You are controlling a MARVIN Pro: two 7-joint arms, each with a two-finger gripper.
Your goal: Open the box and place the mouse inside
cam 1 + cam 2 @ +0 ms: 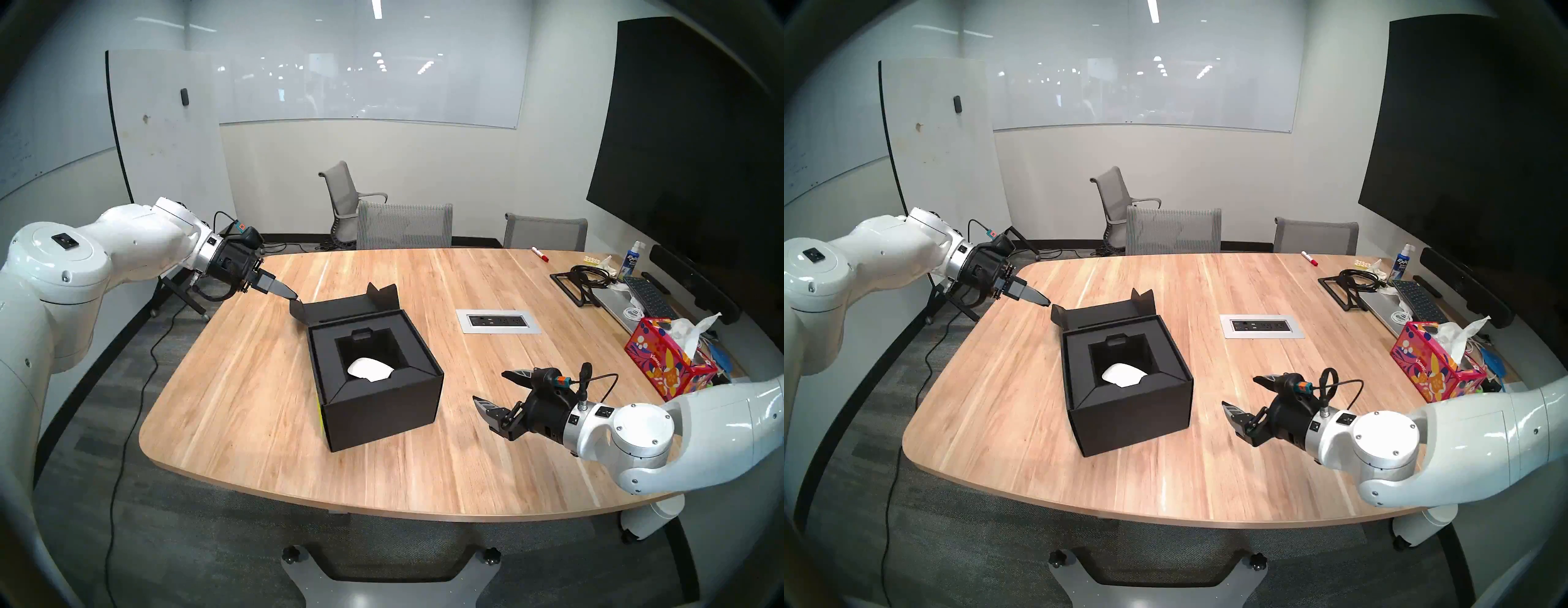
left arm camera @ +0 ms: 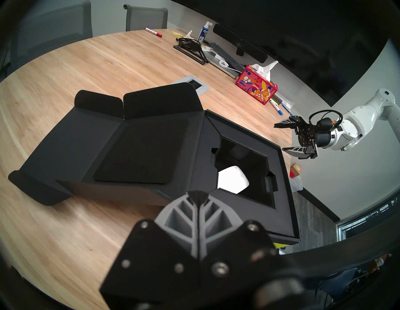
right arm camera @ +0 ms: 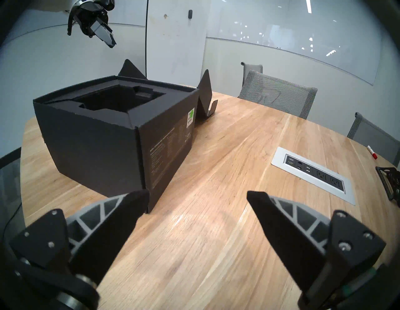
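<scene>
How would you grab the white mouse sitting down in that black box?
From straight above, I think. The mouse lies low in the recess of the box, walled all round, so no sideways approach. Pinch its two long sides across the narrow width with the open right gripper.

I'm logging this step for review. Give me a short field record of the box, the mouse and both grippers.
box: open, lid folded back on the table
mouse: white, lying in the box's recessed insert
left gripper: shut, empty, tips by the lid flap's edge; contact unclear
right gripper: open, empty, above the table right of the box
</scene>
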